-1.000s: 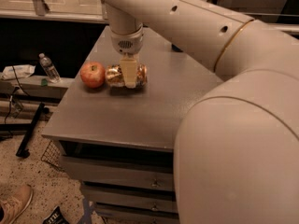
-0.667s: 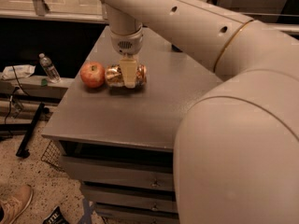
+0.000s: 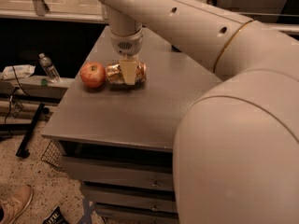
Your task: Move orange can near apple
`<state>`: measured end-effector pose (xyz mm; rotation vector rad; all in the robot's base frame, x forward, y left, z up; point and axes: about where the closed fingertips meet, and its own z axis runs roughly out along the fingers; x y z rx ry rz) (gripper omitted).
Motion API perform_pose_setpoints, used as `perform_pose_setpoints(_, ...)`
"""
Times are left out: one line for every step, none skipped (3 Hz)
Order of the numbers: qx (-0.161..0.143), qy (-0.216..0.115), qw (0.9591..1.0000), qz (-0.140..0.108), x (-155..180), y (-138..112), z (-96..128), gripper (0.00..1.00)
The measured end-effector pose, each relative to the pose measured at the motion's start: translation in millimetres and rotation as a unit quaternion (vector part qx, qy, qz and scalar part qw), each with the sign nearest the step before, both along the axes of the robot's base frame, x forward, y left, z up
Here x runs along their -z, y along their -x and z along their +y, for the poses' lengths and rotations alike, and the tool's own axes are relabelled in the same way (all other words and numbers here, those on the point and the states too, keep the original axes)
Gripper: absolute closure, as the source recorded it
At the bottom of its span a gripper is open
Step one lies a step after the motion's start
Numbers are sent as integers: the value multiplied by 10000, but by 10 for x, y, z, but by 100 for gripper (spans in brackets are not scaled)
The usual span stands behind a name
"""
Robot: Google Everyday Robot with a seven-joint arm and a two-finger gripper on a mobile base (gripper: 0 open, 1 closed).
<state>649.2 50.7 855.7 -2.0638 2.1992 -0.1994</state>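
The orange can point(image 3: 112, 73) lies on its side on the grey table point(image 3: 154, 101), at the table's back left. The red apple point(image 3: 92, 74) sits just left of it, almost touching the can's left end. My gripper point(image 3: 128, 78) comes straight down from above onto the middle of the can and covers that part of it. The can rests on the table top.
A water bottle point(image 3: 48, 68) stands on a low ledge left of the table, beside white cloth point(image 3: 16, 71). The table's left edge is close to the apple. My large arm body point(image 3: 233, 139) fills the right side. A shoe point(image 3: 14, 204) is on the floor.
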Motion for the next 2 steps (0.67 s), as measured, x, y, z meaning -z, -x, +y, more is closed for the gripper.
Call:
perform_pose_setpoints(-6,-21,10000,-22,16,-18,15,14)
perform_pose_setpoints(-12,-38,10000,-40,32,-34,27,0)
